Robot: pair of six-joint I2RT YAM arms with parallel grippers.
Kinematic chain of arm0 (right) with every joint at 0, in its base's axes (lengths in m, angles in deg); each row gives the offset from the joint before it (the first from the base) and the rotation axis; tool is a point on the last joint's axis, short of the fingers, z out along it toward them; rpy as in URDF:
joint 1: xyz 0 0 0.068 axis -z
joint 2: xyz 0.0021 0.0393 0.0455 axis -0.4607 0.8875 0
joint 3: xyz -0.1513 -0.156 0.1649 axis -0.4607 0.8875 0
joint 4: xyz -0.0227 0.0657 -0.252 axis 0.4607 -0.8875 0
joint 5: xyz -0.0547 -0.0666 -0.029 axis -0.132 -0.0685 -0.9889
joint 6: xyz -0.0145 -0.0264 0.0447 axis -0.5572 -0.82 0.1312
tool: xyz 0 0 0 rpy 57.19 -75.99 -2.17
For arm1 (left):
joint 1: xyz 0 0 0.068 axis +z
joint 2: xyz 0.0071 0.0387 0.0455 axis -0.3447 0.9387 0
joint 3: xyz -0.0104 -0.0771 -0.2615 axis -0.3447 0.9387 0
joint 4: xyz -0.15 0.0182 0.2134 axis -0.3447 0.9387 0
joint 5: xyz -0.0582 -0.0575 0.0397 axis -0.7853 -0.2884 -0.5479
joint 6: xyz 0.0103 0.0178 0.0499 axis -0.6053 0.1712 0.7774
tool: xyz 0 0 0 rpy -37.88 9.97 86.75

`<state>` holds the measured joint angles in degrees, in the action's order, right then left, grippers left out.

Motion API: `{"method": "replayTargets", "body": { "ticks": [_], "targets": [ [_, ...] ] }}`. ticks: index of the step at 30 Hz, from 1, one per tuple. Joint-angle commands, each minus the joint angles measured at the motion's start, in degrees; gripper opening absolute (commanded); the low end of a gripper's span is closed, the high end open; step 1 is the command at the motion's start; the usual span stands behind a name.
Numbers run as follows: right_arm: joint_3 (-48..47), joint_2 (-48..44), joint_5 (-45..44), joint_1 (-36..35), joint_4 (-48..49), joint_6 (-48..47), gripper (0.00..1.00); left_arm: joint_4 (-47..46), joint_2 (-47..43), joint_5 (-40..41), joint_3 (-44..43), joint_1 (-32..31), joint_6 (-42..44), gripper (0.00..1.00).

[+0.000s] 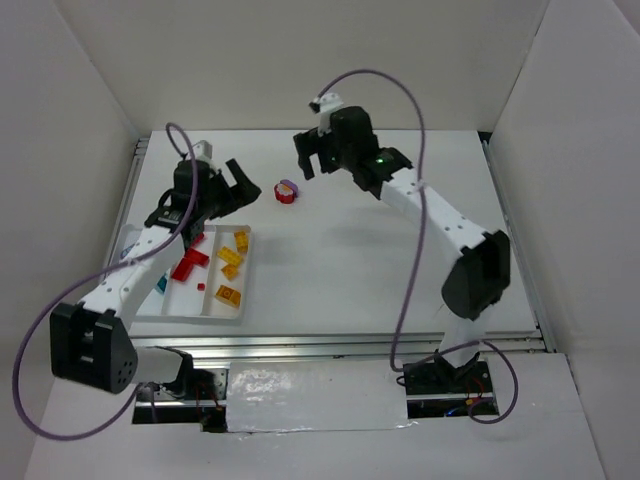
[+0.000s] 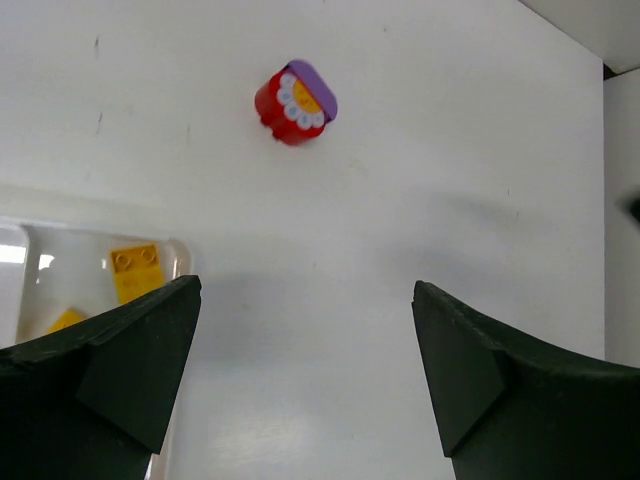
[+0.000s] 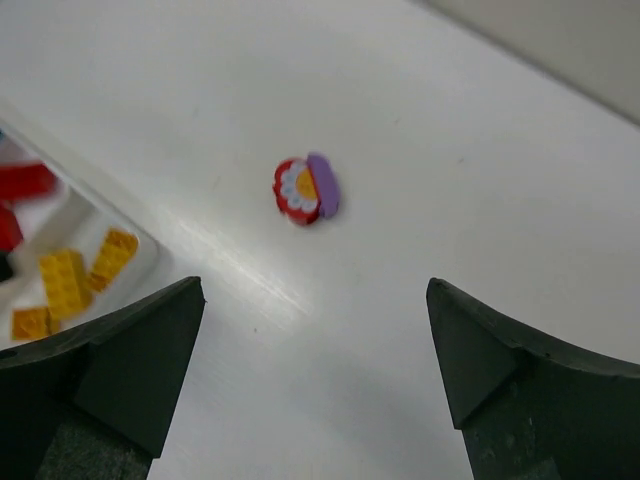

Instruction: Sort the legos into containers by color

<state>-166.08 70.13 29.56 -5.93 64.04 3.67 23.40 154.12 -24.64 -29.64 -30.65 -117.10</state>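
most legos lie already in the tray [image 1: 190, 317]: yellow ones [image 1: 232, 262] in the right compartment, red ones [image 1: 188, 265] in the next, a teal one [image 1: 161, 284] further left (the left arm [image 1: 135, 265] hides the rest). what is left, i think, is one red brick [image 2: 271, 104] with a purple piece [image 2: 313, 85] touching it, on the table [image 1: 380, 260] beyond the tray. the left gripper [image 2: 305, 300] and the right gripper [image 3: 315, 290] both hover near it, jaws wide apart, holding nothing.
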Motion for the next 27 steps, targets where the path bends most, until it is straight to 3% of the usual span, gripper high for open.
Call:
{"method": "replayTargets", "body": {
  "ticks": [1,10,14,17,20,27],
  "targets": [
    [5.09,-11.57,-12.57,0.32,2.41,11.91,1.0,2.77,9.48,10.75,-10.59,-3.66,-0.13,0.99],
    [20.38,-29.24,-23.25,1.46,0.02,19.58,1.0,16.56,38.49,27.29,-39.77,-10.52,-12.44,1.0],
    [24.27,-31.97,-19.66,4.09,0.99,20.55,1.0,18.69,49.15,31.52,-51.46,-12.63,-13.06,1.0],
    [26.9,-32.94,-15.18,5.32,1.86,21.25,1.0,17.72,56.71,30.48,-59.63,-13.16,-7.54,1.0],
    [29.36,-33.29,-11.39,6.47,3.44,21.7,1.0,25.07,64.36,33.01,-72.97,-13.25,-6.2,1.0],
    [31.21,-31.89,-5.5,7.52,6.7,22.66,1.0,26.95,68.59,38.28,-74.33,-13.69,-6.82,1.0]
  ]
}}
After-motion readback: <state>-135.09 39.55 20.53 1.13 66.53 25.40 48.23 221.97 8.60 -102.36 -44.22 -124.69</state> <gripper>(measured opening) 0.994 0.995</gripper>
